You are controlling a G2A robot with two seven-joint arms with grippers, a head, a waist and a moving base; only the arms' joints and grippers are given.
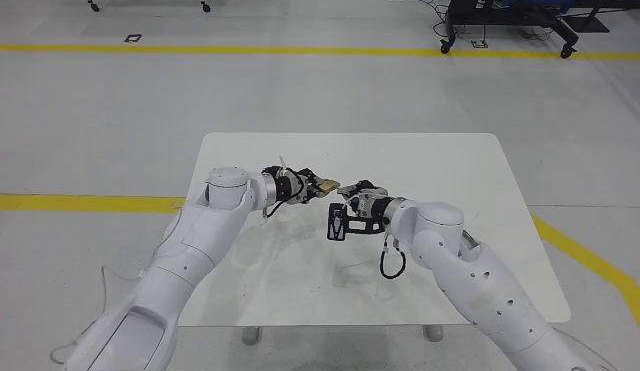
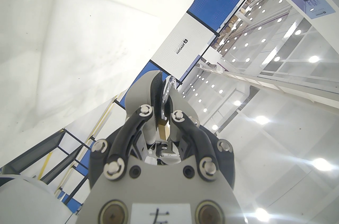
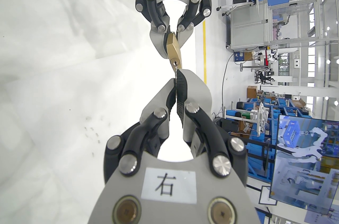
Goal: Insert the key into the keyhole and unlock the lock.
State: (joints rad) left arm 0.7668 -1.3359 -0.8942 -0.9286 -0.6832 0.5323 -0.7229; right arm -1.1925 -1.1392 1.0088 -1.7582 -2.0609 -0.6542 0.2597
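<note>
A brass padlock (image 3: 173, 49) hangs in the air above the middle of the white table (image 1: 450, 171), with my left gripper (image 3: 172, 46) shut on its body. Its keyhole (image 3: 174, 61) faces my right gripper (image 3: 178, 79), which is shut on a thin silver key (image 3: 175, 73). The key's tip sits at the keyhole; how deep it goes in is hidden. In the top view the padlock (image 1: 325, 184) sits between the left gripper (image 1: 315, 184) and the right gripper (image 1: 347, 191). The left wrist view shows the silver shackle (image 2: 169, 85) and some brass between the left gripper's (image 2: 165, 92) fingers.
Both arms meet over the table's middle, a little above its surface. A black cable loop (image 1: 390, 261) hangs under the right forearm. The table's front edge (image 1: 380, 323) lies close below the arms. Bare tabletop lies to the right and at the back.
</note>
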